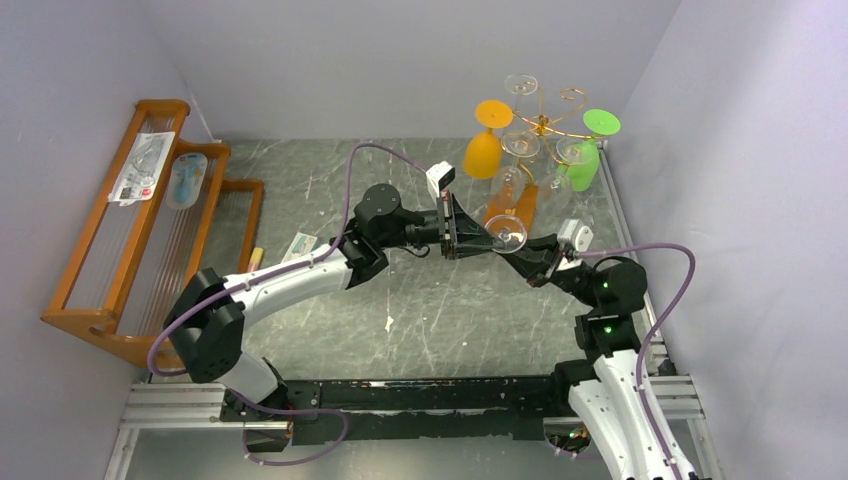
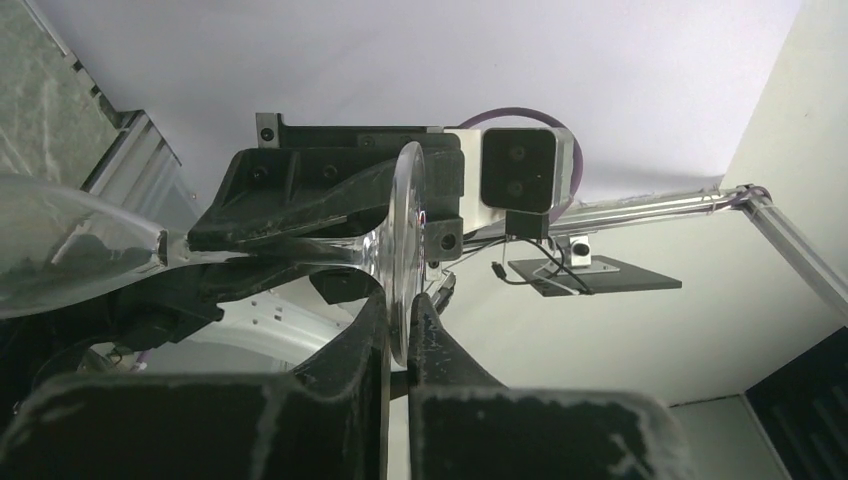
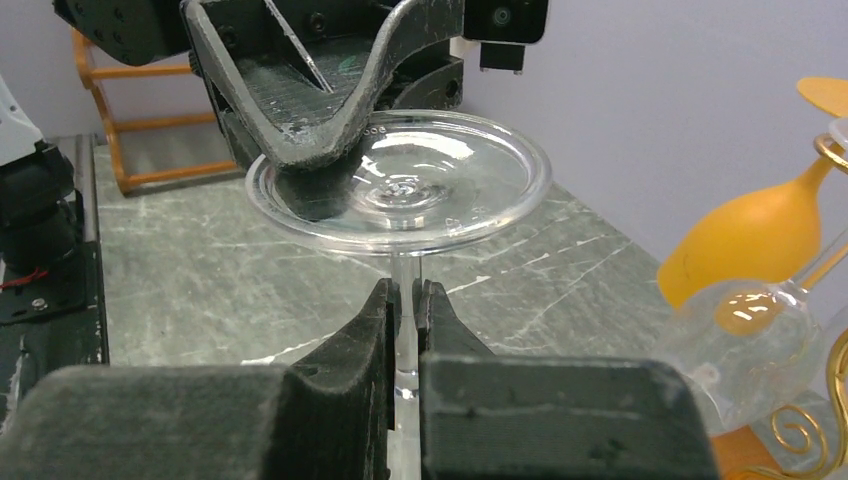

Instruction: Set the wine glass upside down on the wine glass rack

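Observation:
A clear wine glass [image 1: 508,234] hangs in the air between both arms, in front of the gold wire wine glass rack [image 1: 545,125]. My left gripper [image 2: 405,300] is shut on the rim of the glass's round foot [image 2: 405,230], which shows edge-on; the bowl [image 2: 60,250] reaches off to the left. My right gripper [image 3: 405,290] is shut on the stem just below the foot [image 3: 400,185]. From above, the left gripper [image 1: 486,238] and the right gripper [image 1: 527,262] meet at the glass.
On the rack hang an orange glass [image 1: 485,150], a green glass [image 1: 585,160] and clear glasses [image 1: 520,145]. A large slatted wooden rack [image 1: 140,230] holding packets stands at the left. A small packet [image 1: 300,245] lies on the marble tabletop [image 1: 420,320].

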Controlling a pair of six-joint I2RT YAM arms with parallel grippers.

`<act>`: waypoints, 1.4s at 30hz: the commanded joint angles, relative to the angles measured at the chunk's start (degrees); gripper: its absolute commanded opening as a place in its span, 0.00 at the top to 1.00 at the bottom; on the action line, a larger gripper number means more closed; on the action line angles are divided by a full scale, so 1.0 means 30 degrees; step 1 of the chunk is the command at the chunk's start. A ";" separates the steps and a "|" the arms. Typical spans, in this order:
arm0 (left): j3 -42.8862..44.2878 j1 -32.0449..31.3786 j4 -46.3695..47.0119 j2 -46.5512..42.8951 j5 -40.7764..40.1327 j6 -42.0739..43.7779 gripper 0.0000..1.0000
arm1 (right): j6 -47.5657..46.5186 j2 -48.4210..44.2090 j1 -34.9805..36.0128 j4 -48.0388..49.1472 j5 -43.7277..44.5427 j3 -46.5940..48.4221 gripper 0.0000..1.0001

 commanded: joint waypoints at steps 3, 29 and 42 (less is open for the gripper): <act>0.0469 0.0947 -0.0822 -0.0496 0.0002 0.1951 0.95 | 0.0928 0.0147 0.0140 -0.1256 -0.0354 0.0994 0.69; -0.1616 0.2242 -0.3816 -0.2531 0.0731 0.6851 0.95 | 1.7627 0.1056 0.0140 -0.8373 0.5140 0.3789 0.19; -0.1376 0.2288 -0.3768 -0.2042 0.1767 0.6899 0.95 | 1.6962 0.2534 0.0495 -0.8589 0.3754 0.4092 0.36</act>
